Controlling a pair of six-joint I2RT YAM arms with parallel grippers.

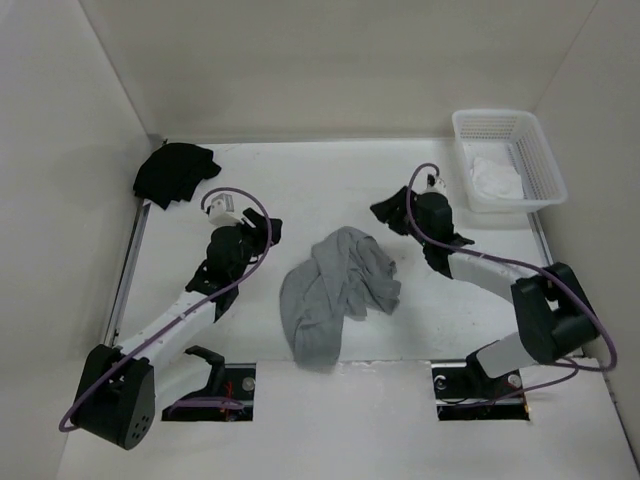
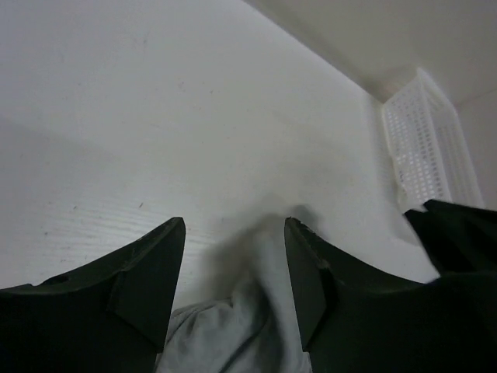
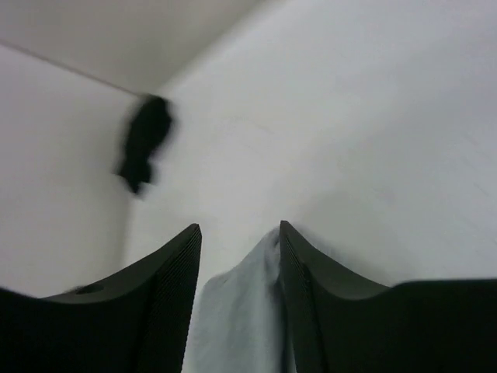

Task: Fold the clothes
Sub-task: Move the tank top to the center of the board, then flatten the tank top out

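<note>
Fingers [image 2: 147, 272] on your left gripper [image 2: 233, 227] spread wide, holding nothing; right gripper [image 3: 239, 230] too. Grey top [image 1: 335, 290] lies bunched between both finger pairs (open, likely ready to pinch edges).

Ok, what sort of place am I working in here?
Probably a lab test cell, not a home: a white table boxed in by plain white walls, holding a grey top, a black garment and a white basket.

The light heather-grey knit top [image 1: 335, 295] lies crumpled on the counter [image 1: 300, 180], well apart from the white basket [image 1: 540, 150], to its near-left. Its far part is bunched in folds; a flatter lobe trails nearward.
</note>
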